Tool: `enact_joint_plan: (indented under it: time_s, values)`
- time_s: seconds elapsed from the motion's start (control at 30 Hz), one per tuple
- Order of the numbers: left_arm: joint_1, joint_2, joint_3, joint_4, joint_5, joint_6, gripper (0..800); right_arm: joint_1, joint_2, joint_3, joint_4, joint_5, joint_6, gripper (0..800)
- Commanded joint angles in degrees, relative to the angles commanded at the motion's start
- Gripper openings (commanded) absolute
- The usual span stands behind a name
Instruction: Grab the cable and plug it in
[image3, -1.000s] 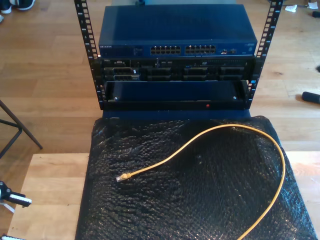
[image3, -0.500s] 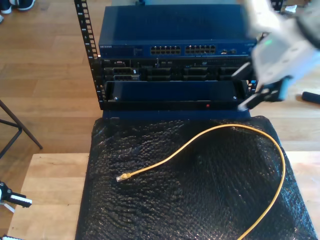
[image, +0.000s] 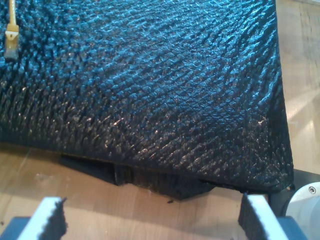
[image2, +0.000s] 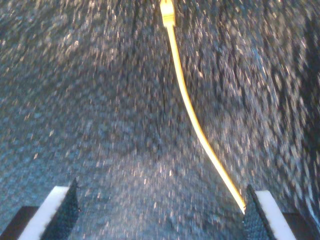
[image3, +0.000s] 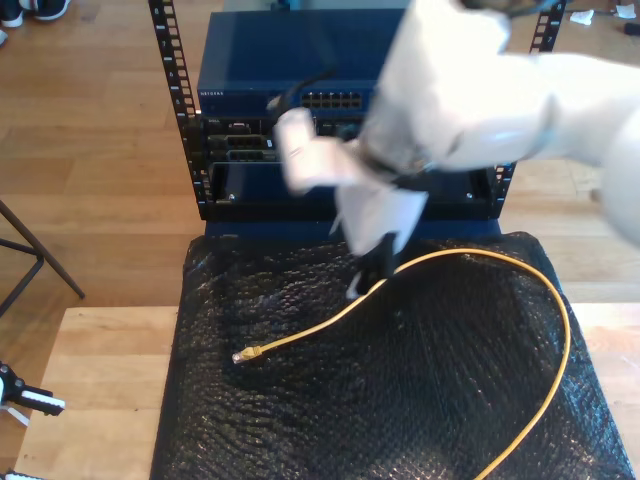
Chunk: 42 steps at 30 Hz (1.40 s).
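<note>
My second gripper has swept in from the exterior view's right, blurred, jaws spread and empty, hanging over the one cable on the black mat. My first gripper is released too, at the mat's edge. Behind stands one rack.

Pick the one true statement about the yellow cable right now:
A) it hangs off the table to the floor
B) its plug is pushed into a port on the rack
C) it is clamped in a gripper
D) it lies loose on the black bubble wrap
D: the cable curves across the black bubble wrap, its plug lying free on the wrap, while my second gripper hangs open above it.
</note>
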Motion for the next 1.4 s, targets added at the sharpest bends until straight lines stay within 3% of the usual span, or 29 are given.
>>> enact_joint_plan:
  time_s: [0.37,0.73,1.03,1.2,1.3,1.4]
  values:
    - [0.0,0.4,0.0,0.0,0.0,0.0,800,7.9,6.4,1.7,-10.5,-8.8,10.1,781]
    - [0.0,0.4,0.0,0.0,0.2,0.0,800,8.3,13.2,2.9,-11.2,-15.1,10.3,780]
    - [0.0,0.4,0.0,0.0,0.5,-0.1,800,8.8,14.5,2.8,-12.8,-19.1,11.6,761]
    - [0.1,0.4,0.0,0.1,0.6,-0.2,800,8.9,14.9,2.9,-13.6,-19.4,12.1,624]
    - [0.1,0.4,0.0,0.1,0.7,-0.2,800,9.3,14.9,3.3,-13.6,-20.6,12.2,476]
    - [0.1,0.4,0.0,0.1,0.7,-0.2,800,9.5,14.9,3.9,-13.6,-21.5,12.2,462]
